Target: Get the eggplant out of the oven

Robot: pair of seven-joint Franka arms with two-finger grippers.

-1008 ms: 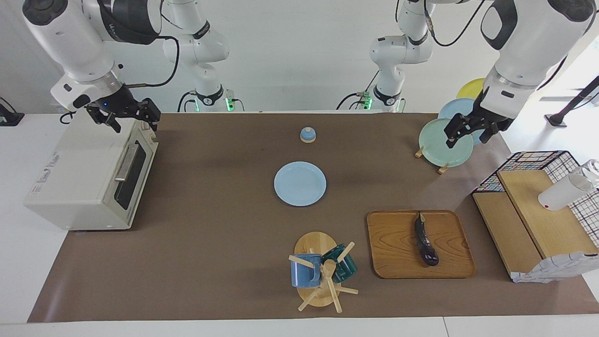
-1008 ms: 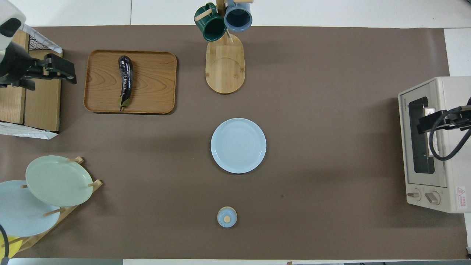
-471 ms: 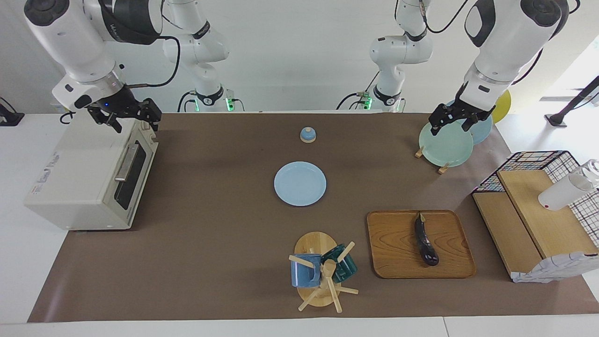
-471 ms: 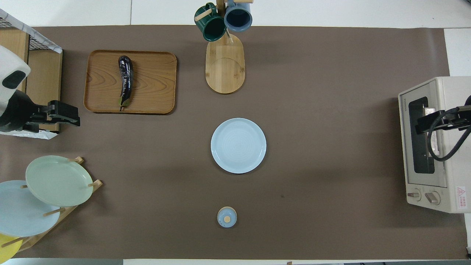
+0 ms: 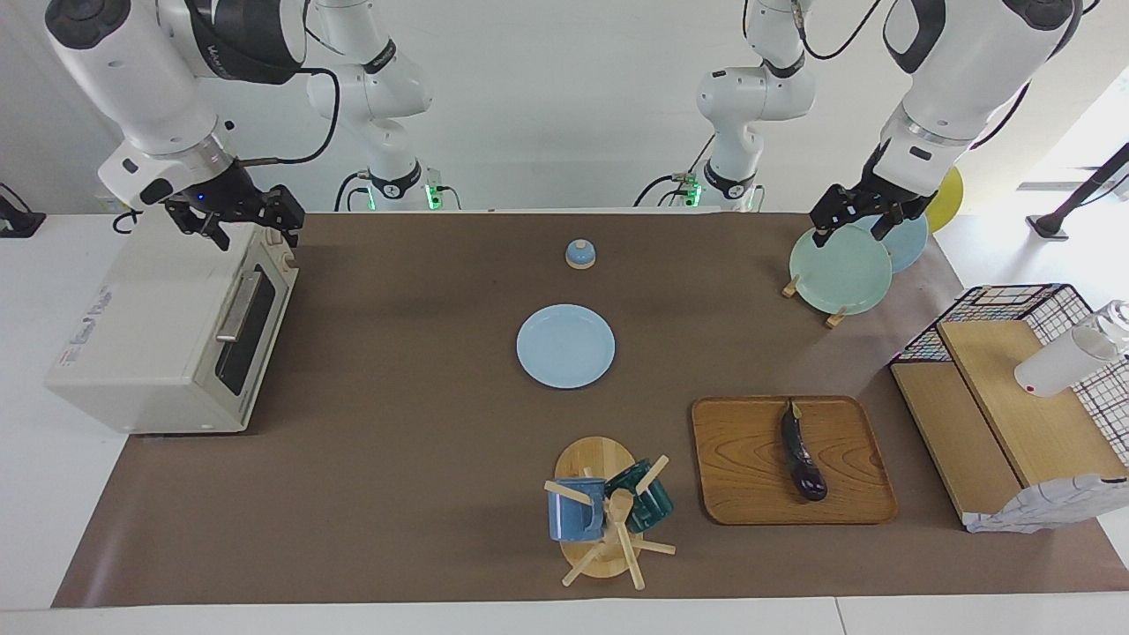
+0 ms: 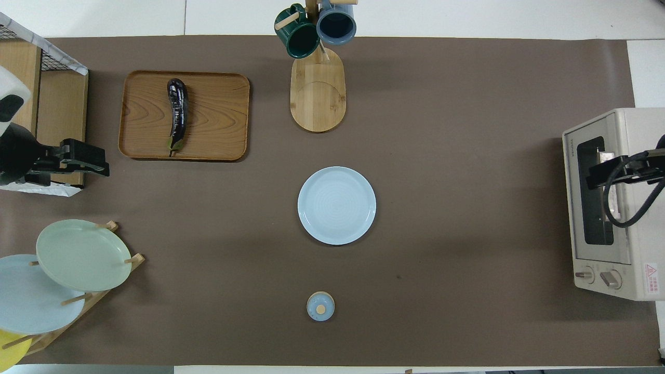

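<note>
The dark purple eggplant (image 5: 803, 459) lies on the wooden tray (image 5: 741, 481), also seen in the overhead view (image 6: 176, 111). The cream oven (image 5: 150, 326) stands at the right arm's end of the table with its glass door shut; its inside is hidden. My right gripper (image 5: 251, 231) is open and empty just above the oven's top front edge (image 6: 597, 179). My left gripper (image 5: 848, 231) is open and empty, raised near the plate rack at the left arm's end; it also shows in the overhead view (image 6: 93, 160).
A light blue plate (image 5: 565, 346) lies mid-table, with a small blue knob-topped lid (image 5: 579, 254) nearer to the robots. A mug tree (image 5: 609, 511) holds two mugs beside the tray. A plate rack (image 5: 838, 269) and a wooden shelf with wire basket (image 5: 997, 414) stand at the left arm's end.
My left gripper has drawn back toward the robots. The right gripper, oven and eggplant have not moved.
</note>
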